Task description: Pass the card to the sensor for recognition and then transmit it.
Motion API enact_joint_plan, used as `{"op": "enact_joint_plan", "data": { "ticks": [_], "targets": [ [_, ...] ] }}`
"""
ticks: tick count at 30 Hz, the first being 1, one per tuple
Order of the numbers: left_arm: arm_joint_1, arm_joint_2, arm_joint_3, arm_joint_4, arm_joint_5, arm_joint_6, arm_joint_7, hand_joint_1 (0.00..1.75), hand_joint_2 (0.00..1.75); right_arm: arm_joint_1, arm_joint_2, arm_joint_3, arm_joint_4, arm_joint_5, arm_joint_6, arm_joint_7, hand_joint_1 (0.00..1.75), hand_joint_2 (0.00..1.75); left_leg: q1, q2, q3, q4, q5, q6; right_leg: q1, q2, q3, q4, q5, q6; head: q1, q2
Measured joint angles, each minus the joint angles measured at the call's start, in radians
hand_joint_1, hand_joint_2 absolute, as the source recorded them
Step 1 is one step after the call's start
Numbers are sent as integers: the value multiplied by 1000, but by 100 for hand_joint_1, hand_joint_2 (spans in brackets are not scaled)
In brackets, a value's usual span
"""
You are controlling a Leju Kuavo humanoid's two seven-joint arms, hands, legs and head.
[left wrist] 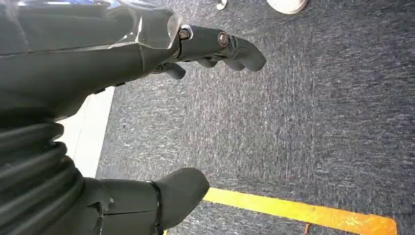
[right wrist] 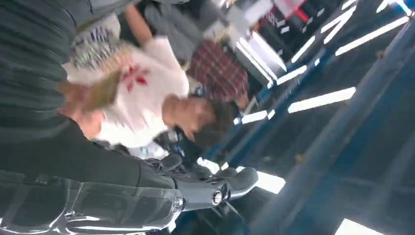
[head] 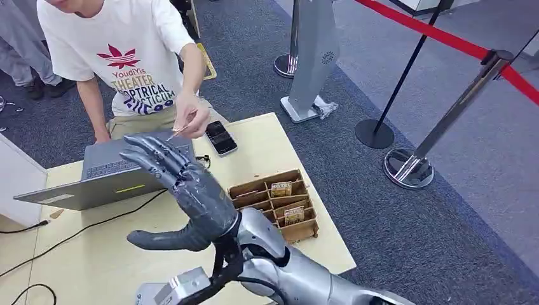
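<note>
Red-logo white shirt [head: 121, 44], grey laptop [head: 105, 175], red barrier tape [head: 438, 35].

White T-shirt [head: 121, 57] on the person behind the table's far edge: red leaf-like logo over printed lines. Readable: "YoudiYis", "THEATER"; next line roughly "OPTRICAL" or "PTRICAL", partly hidden; then "TICUM" and a bottom line, too distorted to read. Small cards in the wooden box [head: 274, 204] near the table's right edge carry print, too small to read.
</note>
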Motion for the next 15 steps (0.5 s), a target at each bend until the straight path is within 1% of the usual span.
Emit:
{"op": "enact_joint_plan", "data": {
  "ticks": [1, 6, 8, 10, 12, 15],
  "targets": [
    [-1, 0, -2, 0, -1, 0, 0, 0, 175, -14, 3, 9, 16, 36, -32, 5, 0, 175, 0, 0, 0, 0, 0, 0, 0, 0, 0, 0, 0, 0, 0, 0],
    [-1, 0, -3, 0, -1, 0, 0, 0, 175, -15, 4, 10, 18, 41, -36, 5, 0, 175, 0, 0, 0, 0, 0, 0, 0, 0, 0, 0, 0, 0, 0, 0],
    [-2, -1, -4, 0, -4, 0, 2, 0, 175, -43, 15, 31, 62, 89, -81, 11, 0, 175, 0, 0, 0, 0, 0, 0, 0, 0, 0, 0, 0, 0, 0, 0],
    [-5, 0, -5, 0, -10, 1, 11, 0, 175, -85, 21, 60, 131, 200, -177, 46, 0, 175, 0, 0, 0, 0, 0, 0, 0, 0, 0, 0, 0, 0, 0, 0],
    [-6, 0, -5, 0, -10, 1, 18, 0, 175, -104, 24, 77, 180, 243, -215, 66, 0, 175, 0, 0, 0, 0, 0, 0, 0, 0, 0, 0, 0, 0, 0, 0],
    [-7, 2, -5, 0, -10, 0, 21, 0, 175, -134, 29, 98, 252, 298, -249, 88, 0, 175, 0, 0, 0, 0, 0, 0, 0, 0, 0, 0, 0, 0, 0, 0]
  ]
}}
